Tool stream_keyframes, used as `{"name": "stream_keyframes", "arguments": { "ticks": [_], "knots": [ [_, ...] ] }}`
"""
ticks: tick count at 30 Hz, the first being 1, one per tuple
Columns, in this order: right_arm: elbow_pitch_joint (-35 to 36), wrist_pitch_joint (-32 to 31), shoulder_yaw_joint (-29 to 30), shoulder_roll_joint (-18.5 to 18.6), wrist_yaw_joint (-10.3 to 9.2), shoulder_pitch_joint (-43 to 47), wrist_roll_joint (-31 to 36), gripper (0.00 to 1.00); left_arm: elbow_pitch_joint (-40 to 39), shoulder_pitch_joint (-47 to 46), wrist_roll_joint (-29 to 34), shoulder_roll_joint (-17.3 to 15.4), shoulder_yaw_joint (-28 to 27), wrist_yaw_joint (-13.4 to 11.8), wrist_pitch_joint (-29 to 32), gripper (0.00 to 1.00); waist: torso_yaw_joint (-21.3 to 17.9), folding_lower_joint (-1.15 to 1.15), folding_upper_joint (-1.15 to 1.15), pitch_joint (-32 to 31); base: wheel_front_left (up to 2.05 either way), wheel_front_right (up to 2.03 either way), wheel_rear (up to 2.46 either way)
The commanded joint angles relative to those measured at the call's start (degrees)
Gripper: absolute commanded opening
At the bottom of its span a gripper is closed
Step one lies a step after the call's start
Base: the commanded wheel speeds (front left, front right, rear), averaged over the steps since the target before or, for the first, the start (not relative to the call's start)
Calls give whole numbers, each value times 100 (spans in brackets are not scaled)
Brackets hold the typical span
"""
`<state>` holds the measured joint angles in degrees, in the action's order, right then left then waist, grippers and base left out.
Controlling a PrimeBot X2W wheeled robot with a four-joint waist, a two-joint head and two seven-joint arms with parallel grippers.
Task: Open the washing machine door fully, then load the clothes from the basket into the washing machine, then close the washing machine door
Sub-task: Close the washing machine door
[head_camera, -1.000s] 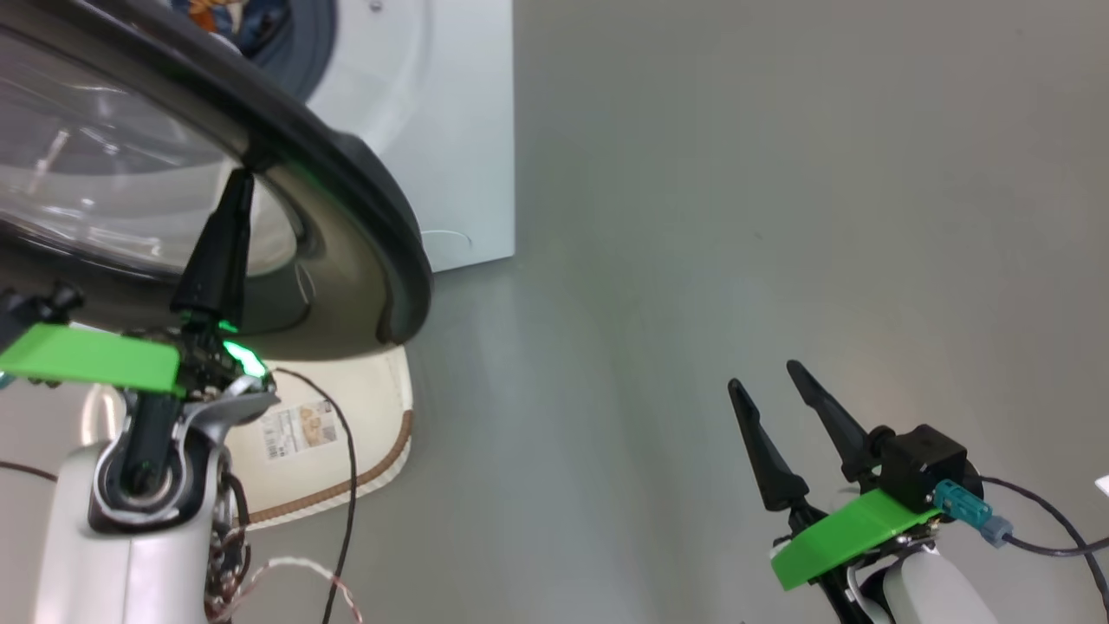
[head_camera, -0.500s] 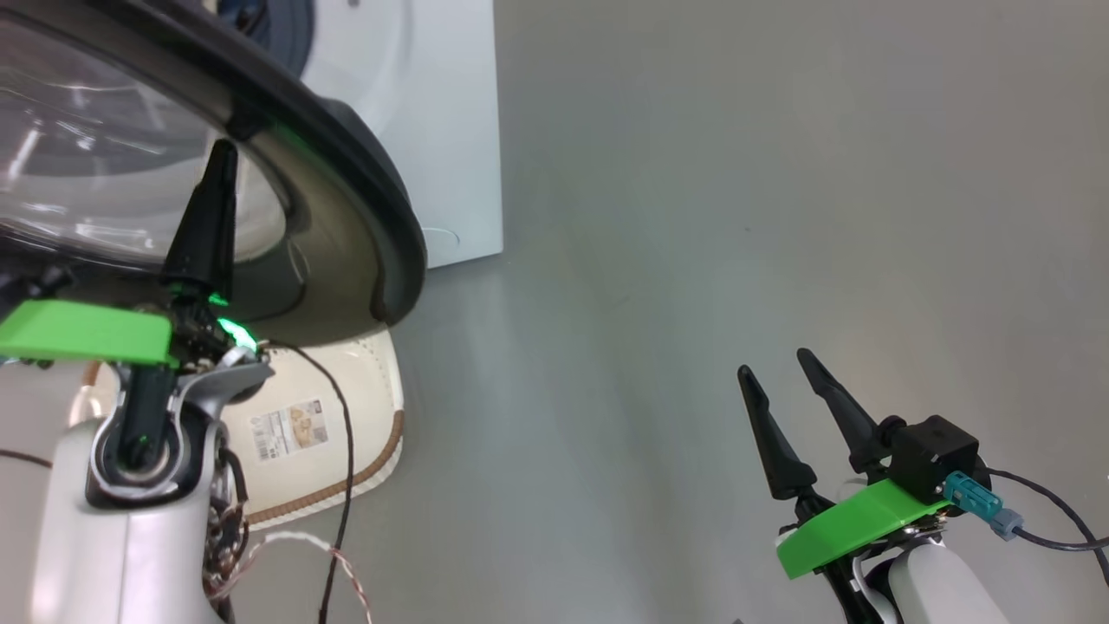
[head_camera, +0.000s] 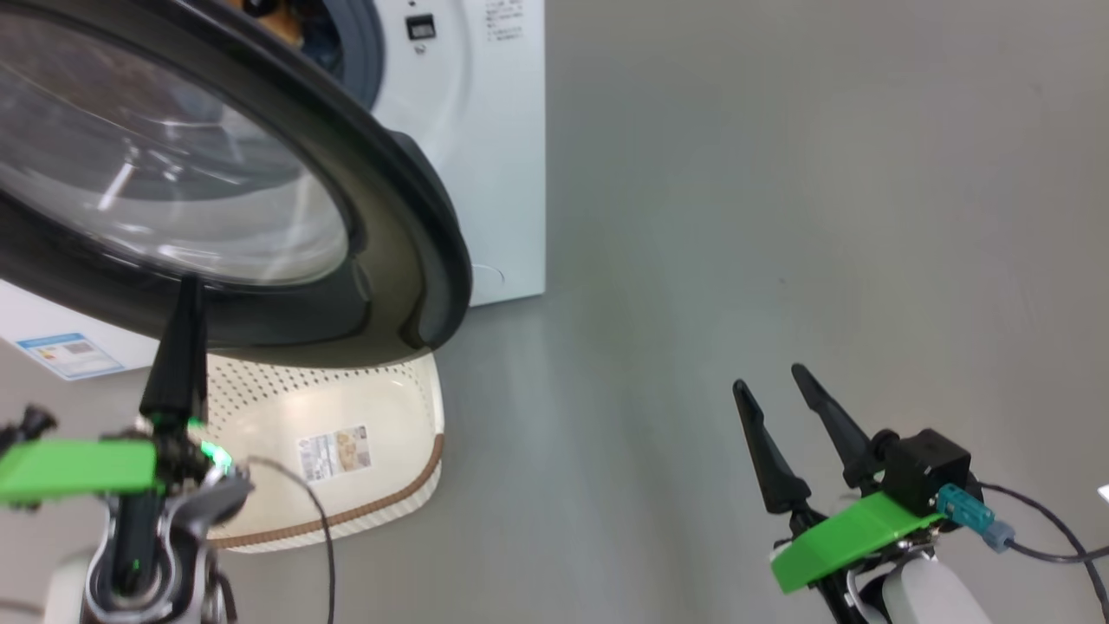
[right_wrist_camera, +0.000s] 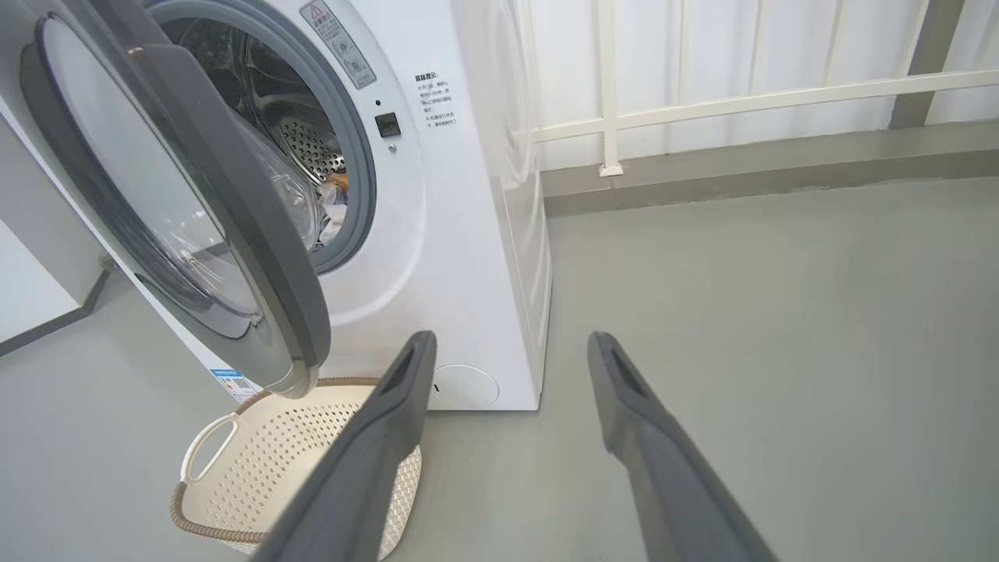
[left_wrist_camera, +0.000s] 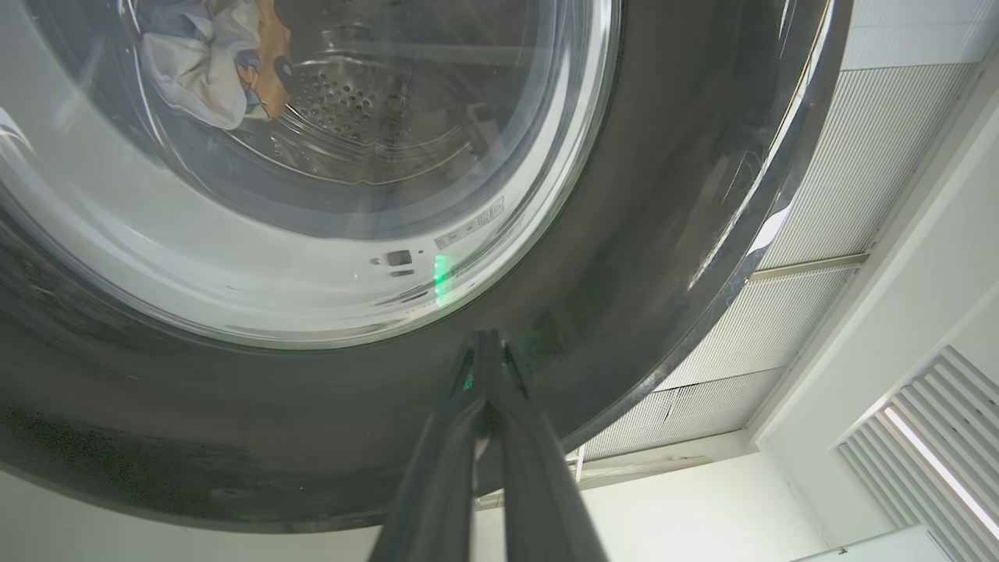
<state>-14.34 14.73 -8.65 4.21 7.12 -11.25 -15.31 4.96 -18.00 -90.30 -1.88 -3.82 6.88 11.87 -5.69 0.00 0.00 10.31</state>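
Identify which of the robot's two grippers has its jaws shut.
The left gripper: its jaws are pressed together into one spike at the washing machine door. The right gripper has its jaws spread apart.

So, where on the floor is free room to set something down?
Free: the floor right of the washing machine, up to the right gripper. Crowded: before the machine, where the door hangs over the basket, left gripper at it.
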Motion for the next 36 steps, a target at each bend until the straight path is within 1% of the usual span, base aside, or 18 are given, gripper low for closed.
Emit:
{"name": "stream_keyframes", "arguments": {
  "ticks": [1, 7, 13, 20, 21, 22, 23, 29, 32, 33, 34, 36],
  "knots": [
    [116, 27, -120, -27, 36, 96, -45, 100, -225, 130, 54, -141, -211, 60, -65, 0, 123, 0, 0, -153, 0, 0, 0],
    [123, 27, -118, -35, 36, 152, -39, 100, -430, 554, 12, -126, -246, 60, -254, 0, 233, 0, 0, -281, 0, 0, 0],
    [136, 27, -150, -47, 36, 191, -32, 100, -724, 1083, -46, -110, -116, 60, -480, 0, 320, 0, 0, -371, 0, 0, 0],
    [154, 27, -160, -52, 36, 224, -28, 100, -862, 1553, -152, -102, 49, 60, -811, 0, 397, 0, 0, -490, 0, 0, 0],
    [154, 27, -164, -53, 36, 234, -28, 100, -886, 1599, -182, -102, 47, 60, -903, 30, 403, 0, 0, -503, 0, 0, 0],
    [152, 27, -171, -54, 36, 243, -28, 100, -919, 1645, -196, -101, 55, 60, -971, 76, 405, 0, 0, -515, 0, 0, 0],
    [148, 27, -176, -56, 36, 251, -28, 100, -960, 1687, -185, -101, 69, 60, -1026, 100, 406, 0, 0, -529, 0, 0, 0],
    [149, 27, -199, -61, 36, 274, -30, 100, -1119, 1876, 209, -114, 68, 60, -1446, 100, 403, 0, 0, -586, 0, 0, 0],
    [154, 27, -202, -62, 36, 287, -28, 100, -1183, 1933, 769, -262, 130, 60, -1832, 100, 399, 0, 0, -609, 0, 0, 0],
    [156, 27, -202, -60, 36, 298, -28, 100, -1214, 1967, 1138, -362, 226, 60, -2182, 100, 398, 0, 0, -623, 0, 0, 0],
    [158, 27, -201, -58, 36, 302, -27, 100, -1218, 1987, 1359, -444, 271, 60, -2341, 100, 399, 0, 0, -628, 0, 0, 0],
    [159, 27, -200, -58, 36, 309, -23, 100, -1193, 2028, 1717, -556, 393, 60, -2536, 100, 400, 0, 0, -643, 0, 0, 0]
  ]
}}
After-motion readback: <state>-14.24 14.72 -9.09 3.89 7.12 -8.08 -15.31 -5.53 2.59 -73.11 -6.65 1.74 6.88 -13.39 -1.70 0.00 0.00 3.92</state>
